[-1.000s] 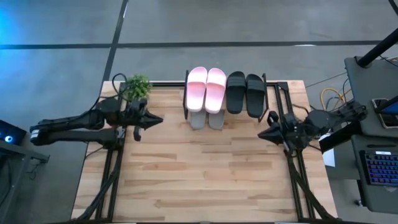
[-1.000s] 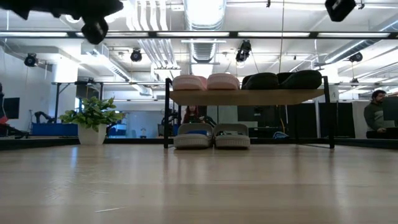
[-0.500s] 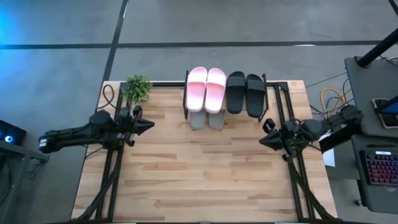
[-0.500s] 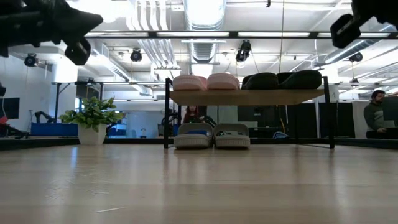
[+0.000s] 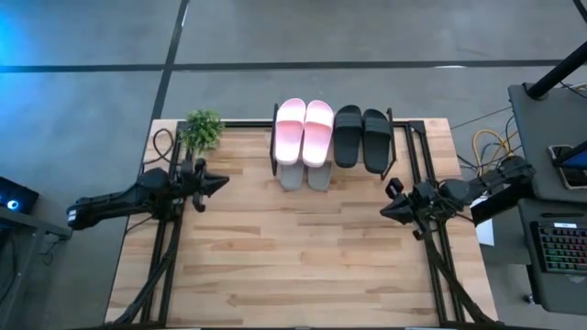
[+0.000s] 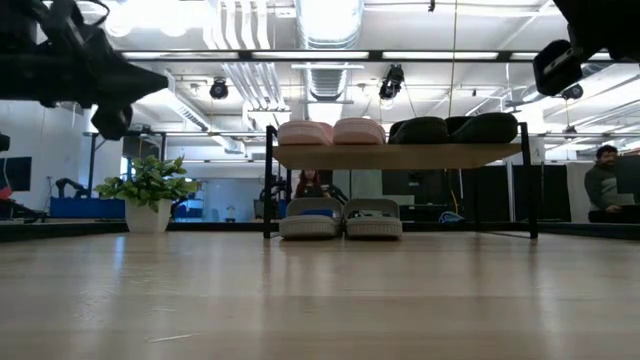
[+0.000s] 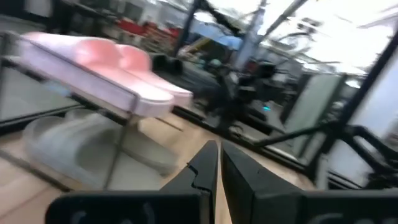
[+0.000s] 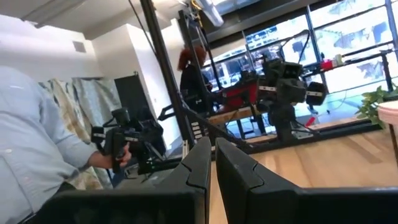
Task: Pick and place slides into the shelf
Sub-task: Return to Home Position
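With all six slides looking stowed and both arms empty, the step in hand appears to be the return to rest, and it would go best if each arm draws back along its own side of the wooden table (image 5: pixel 293 266), high enough to miss the small potted plant (image 5: pixel 203 128) and the shelf's thin black posts. The left gripper (image 5: pixel 215 183) hangs over the table's left edge, just in front of the plant and pointing towards the shelf (image 6: pixel 400 157). Its fingers (image 7: pixel 205 165) are drawn together with only a sliver between them and grip nothing. The right gripper (image 5: pixel 385 209) hangs over the table's right edge, in front of the shelf's right end, and its fingers (image 8: pixel 199 163) are likewise pressed nearly together and empty. The shelf stands at the middle of the table's far edge. On its light plank top, the pale pink slides (image 5: pixel 304 128) fill the left half and the black slides (image 5: pixel 361 137) the right half, all four side by side. Beneath the pink pair, the grey slides (image 6: pixel 343 218) sit on the tabletop under the plank, their near ends poking out past the front. In the low view nothing shows under the black pair.
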